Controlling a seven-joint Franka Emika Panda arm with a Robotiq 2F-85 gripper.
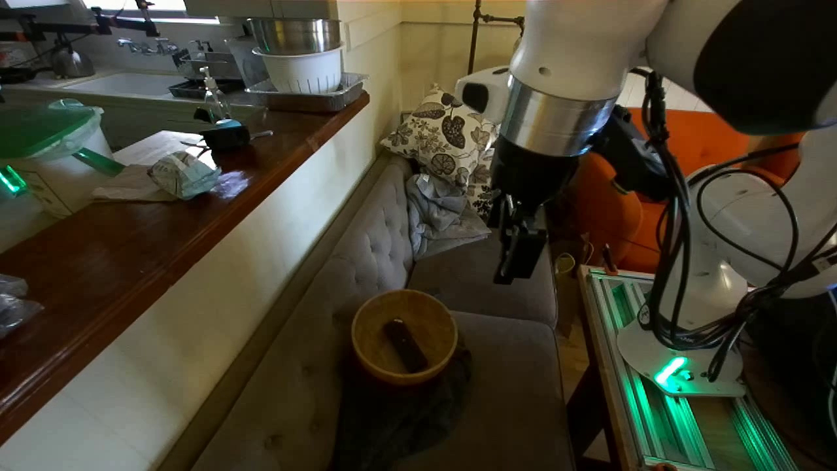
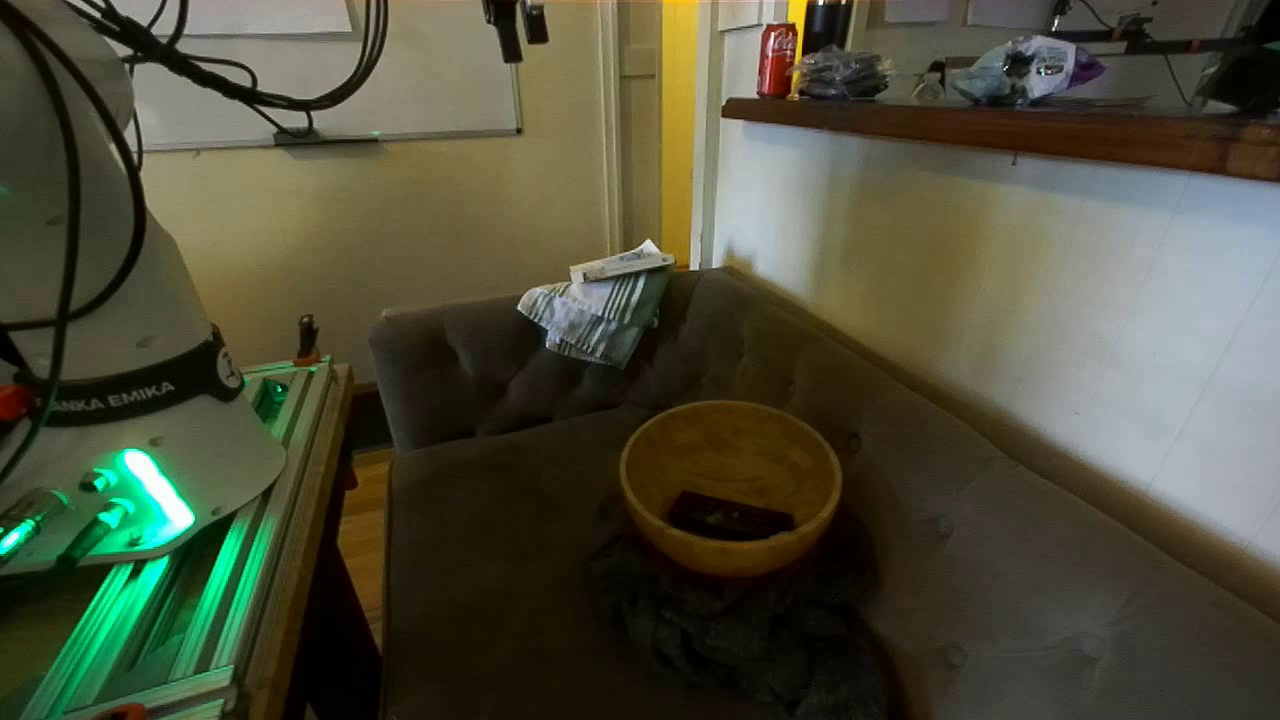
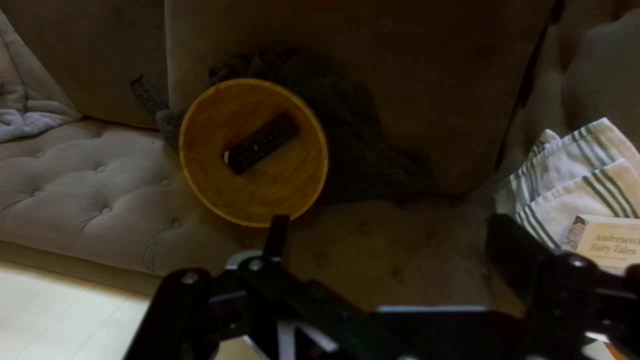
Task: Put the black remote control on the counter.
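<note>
One black remote (image 3: pixel 261 143) lay in the bowl (image 3: pixel 280 197), apart from my wide-spread gripper (image 3: pixel 390 220)

I had the jaws far apart; in the wrist view, tufted sofa (image 3: pixel 360 250) showed between them. In both exterior views the gripper hung in the air, higher than the bowl and off to one side. The remote lay lower, down inside the bowl with the rim all around it. My wrist view put it beyond the tips, nearer the jaw at that picture's left, and apart from both.

It was a slim black oblong, lying slantwise on the bowl's bottom, key side up. I made out rows of small pale marks, a brighter key near the middle and a whitish patch at one end. The other end ran into shadow close to the bowl's wall; whether it touched there I could not tell. From outside, the keys blurred and I read little more than a black bar against tan wood.

The bowl rested on dark cloth (image 2: pixel 740 640) on the sofa, lower than the counter (image 1: pixel 150 242) and well apart from it. A second remote-like thing (image 3: pixel 146 94), dark and keyed, lay just beside the bowl.
</note>
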